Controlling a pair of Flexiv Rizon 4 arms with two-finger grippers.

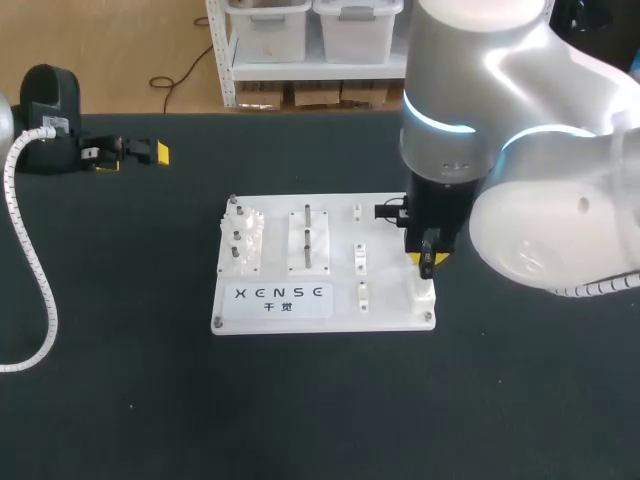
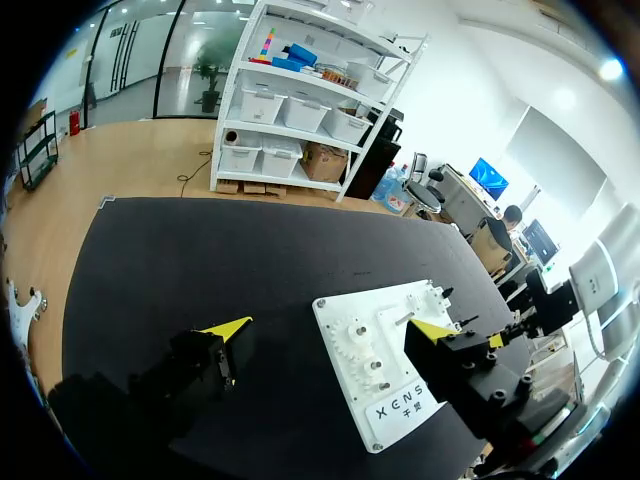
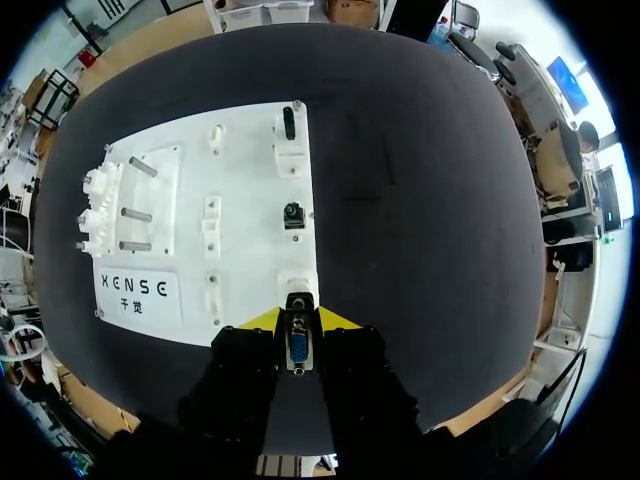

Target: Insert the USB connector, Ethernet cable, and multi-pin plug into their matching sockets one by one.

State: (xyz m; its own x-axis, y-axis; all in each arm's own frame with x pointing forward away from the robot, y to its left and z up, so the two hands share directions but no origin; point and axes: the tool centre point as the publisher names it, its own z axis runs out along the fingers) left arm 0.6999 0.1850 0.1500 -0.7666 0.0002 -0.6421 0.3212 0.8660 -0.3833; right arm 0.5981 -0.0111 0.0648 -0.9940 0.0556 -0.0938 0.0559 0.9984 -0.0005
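**Q:** Head view: where do the two pincers stand?

**A:** A white board lies mid-desk. The right pincer points down over the board's near right corner, just above a white socket block. Its fingers stand close together, but what they hold cannot be made out from here. The left pincer is well apart from the board, toward the desk's far left. It is spread, with nothing between its fingers.

**Q:** Left wrist view: what does that arm's own camera add?

**A:** The left pincer is spread wide, with dark desk and the board's geared edge between its yellow tips. The board lies ahead of it and off to one side, nearer one fingertip than the other. White gears sit along the board's nearer edge.

**Q:** Right wrist view: where is the task's thing relative to the pincer?

**A:** The multi-pin plug is pinched between the two yellow tips of the right pincer, with its blue face showing. The socket block is directly ahead of the plug. Whether plug and socket touch cannot be told. Farther ahead along the same board edge is a second socket with a black plug standing in it. Beyond that is a third block with a black piece standing in it. Metal pegs and the gears lie on the board's opposite side.
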